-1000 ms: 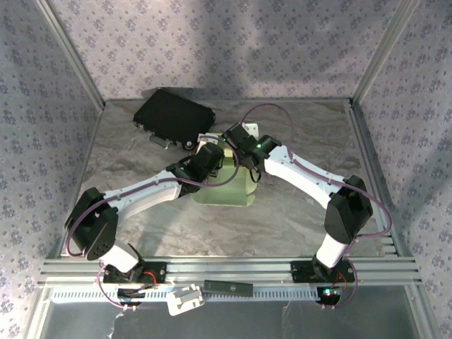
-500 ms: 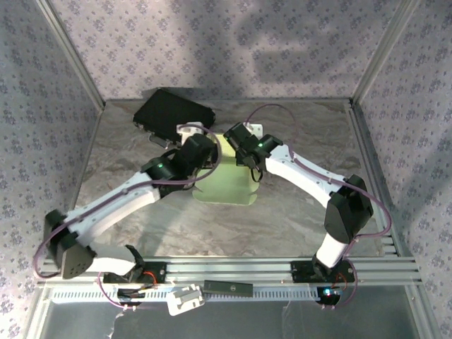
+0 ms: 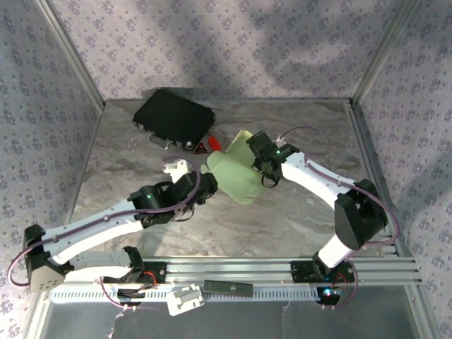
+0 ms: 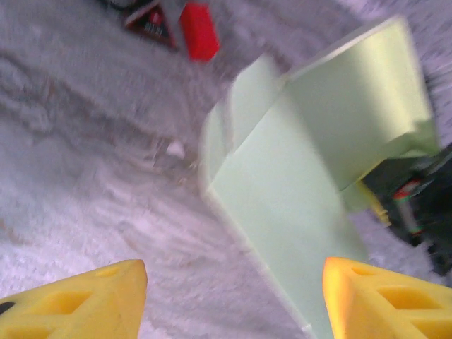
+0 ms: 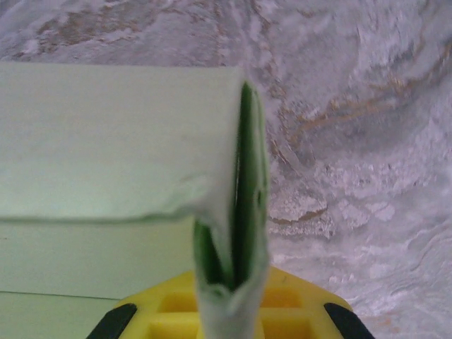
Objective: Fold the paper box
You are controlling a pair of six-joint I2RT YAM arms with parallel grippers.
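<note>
Pale-green box, half folded, lies near the black case. The right gripper pinches its doubled flap on the side away from the case. The left gripper hangs wide open and empty just beside it. Best to anchor with the pinch and press the loose panel along its crease.

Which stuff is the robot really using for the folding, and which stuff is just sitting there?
For the job:
paper box
right fingers, pinching the box's edge
left fingers, open, near the box

Just lying about:
black case at the back
small red object by the case
triangle label next to the red object
</note>
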